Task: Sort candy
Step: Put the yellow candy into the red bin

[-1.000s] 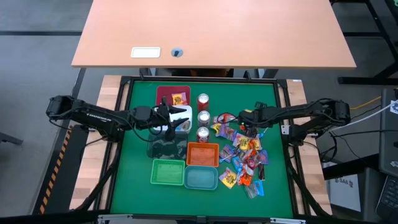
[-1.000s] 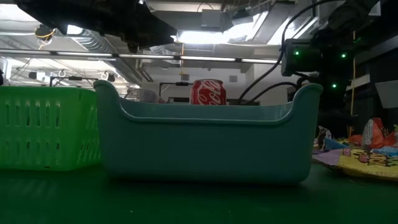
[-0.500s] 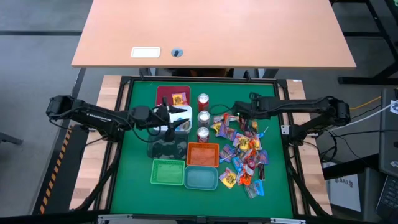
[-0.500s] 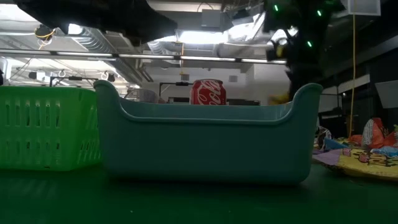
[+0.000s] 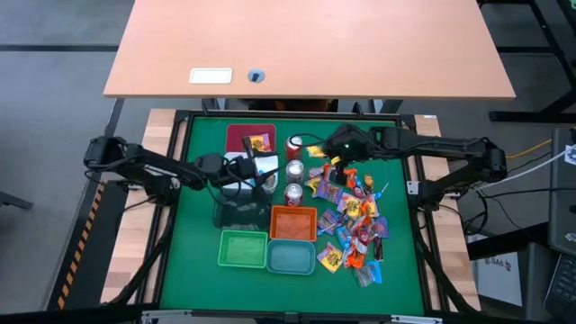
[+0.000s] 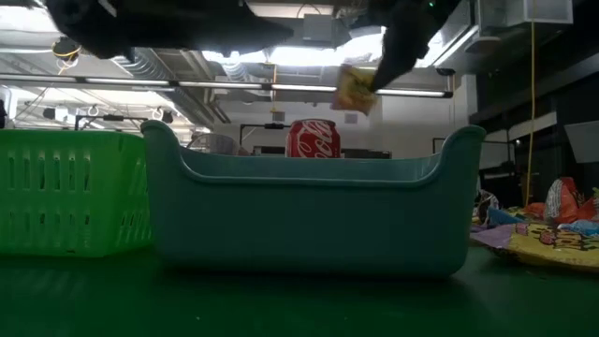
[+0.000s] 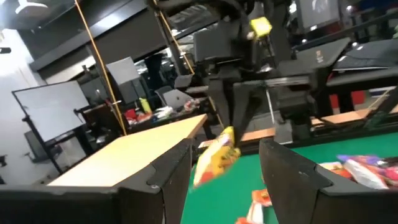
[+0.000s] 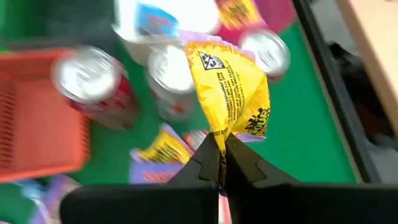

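My right gripper (image 5: pixel 327 155) hangs above the table next to the far can (image 5: pixel 294 146), shut on a yellow wrapped candy (image 8: pixel 227 81). The same candy dangles high above the teal bin's rim in the low view (image 6: pixel 356 91). The pile of candy (image 5: pixel 353 220) lies flat on the green mat at the right. My left gripper (image 5: pixel 266 176) hovers open over the white bin (image 5: pixel 255 166), with nothing between its fingers. A yellow candy (image 5: pixel 259 142) lies in the maroon bin (image 5: pixel 239 135). My right gripper pinches one edge of the yellow wrapper (image 8: pixel 222 135) between its two fingertips. The fingers slant down from the table's right side. The candy is lifted clear of the mat and the cans.
Three red-and-silver cans (image 5: pixel 294 169) stand in a row between the bins and the pile. An orange bin (image 5: pixel 293 222), a green bin (image 5: pixel 243 248), a teal bin (image 5: pixel 291 258) and a dark bin (image 5: pixel 236 214) sit left of the pile. Green mat shows bare at the near left.
My right gripper has risen from the candy pile and swung toward the table's far left, next to the cans, carrying the yellow candy up clear of the mat. My left gripper has rolled and edged toward the table's right, still open.
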Action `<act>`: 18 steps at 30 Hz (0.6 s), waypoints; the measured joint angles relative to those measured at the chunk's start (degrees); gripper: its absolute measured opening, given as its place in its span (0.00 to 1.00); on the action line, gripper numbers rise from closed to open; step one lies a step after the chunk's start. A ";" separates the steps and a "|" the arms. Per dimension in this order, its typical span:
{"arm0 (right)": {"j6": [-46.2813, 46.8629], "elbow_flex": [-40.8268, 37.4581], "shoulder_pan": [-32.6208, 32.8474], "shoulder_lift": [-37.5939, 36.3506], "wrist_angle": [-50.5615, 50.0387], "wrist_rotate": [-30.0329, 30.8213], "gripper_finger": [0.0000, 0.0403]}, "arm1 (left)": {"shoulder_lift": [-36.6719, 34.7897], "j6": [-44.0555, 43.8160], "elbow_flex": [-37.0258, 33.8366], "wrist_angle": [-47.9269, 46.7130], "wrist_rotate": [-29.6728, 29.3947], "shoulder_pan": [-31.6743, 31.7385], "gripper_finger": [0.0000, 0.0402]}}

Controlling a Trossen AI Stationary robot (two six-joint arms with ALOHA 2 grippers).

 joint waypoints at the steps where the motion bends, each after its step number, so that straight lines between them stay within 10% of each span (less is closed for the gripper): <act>1: 0.00 0.00 0.00 0.00 1.07 -1.52 0.01 | 1.27 0.03 1.31 0.02 0.69 0.30 0.44; 18: -0.04 0.00 0.04 0.00 5.32 -7.54 0.01 | 11.29 0.00 13.98 -10.22 5.45 3.22 0.44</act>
